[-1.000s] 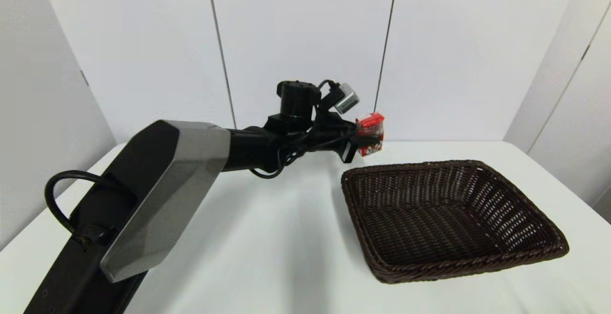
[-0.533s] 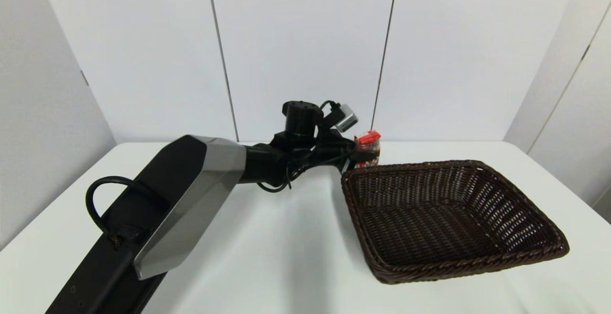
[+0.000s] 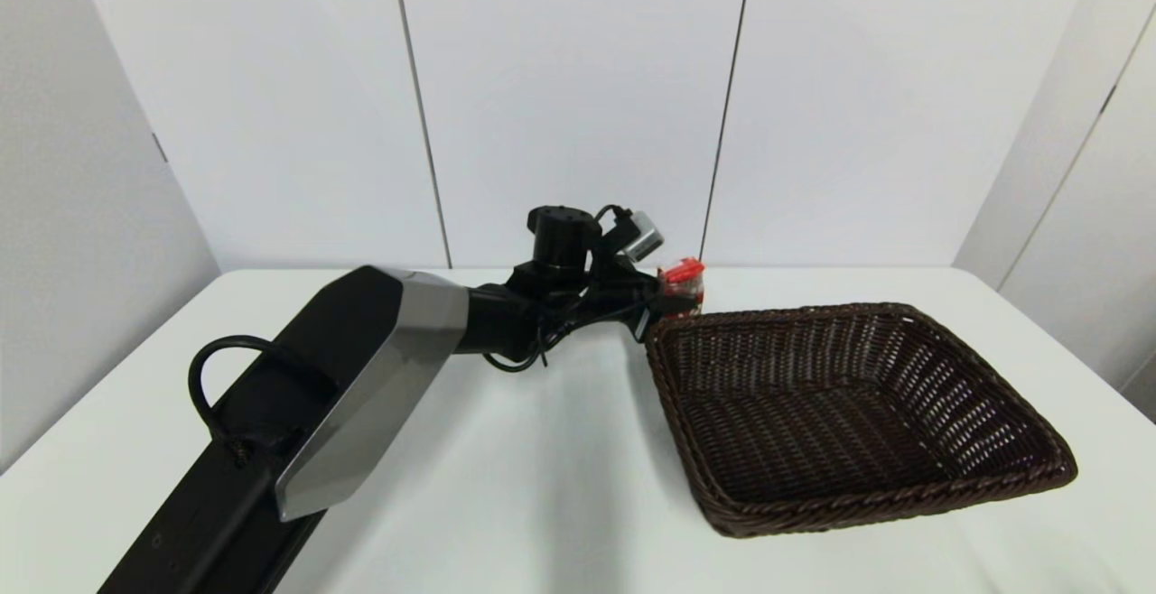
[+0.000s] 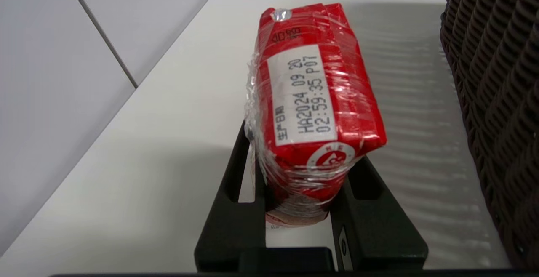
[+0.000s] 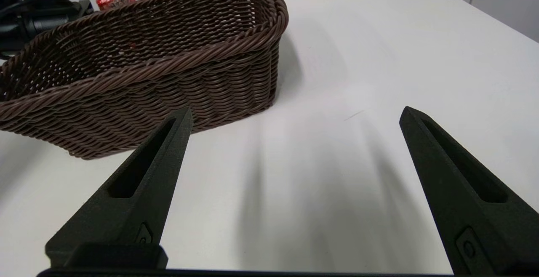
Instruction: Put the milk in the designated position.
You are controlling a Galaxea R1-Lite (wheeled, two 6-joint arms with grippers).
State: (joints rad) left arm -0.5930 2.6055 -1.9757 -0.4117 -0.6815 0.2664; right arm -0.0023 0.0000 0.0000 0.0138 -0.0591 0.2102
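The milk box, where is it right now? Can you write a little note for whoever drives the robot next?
Left gripper: shut on the milk, held upright outside the basket, beside its far left corner; whether it touches the table cannot be told.
Right gripper: open, holding nothing, low over the table near the basket.
Done: milk picked up and carried.
Left: set it down in its spot, let go, pull the arm away.

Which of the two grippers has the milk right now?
The left gripper, out beyond the basket's far left corner, is shut on the milk. The right gripper is open and empty, low over the table.
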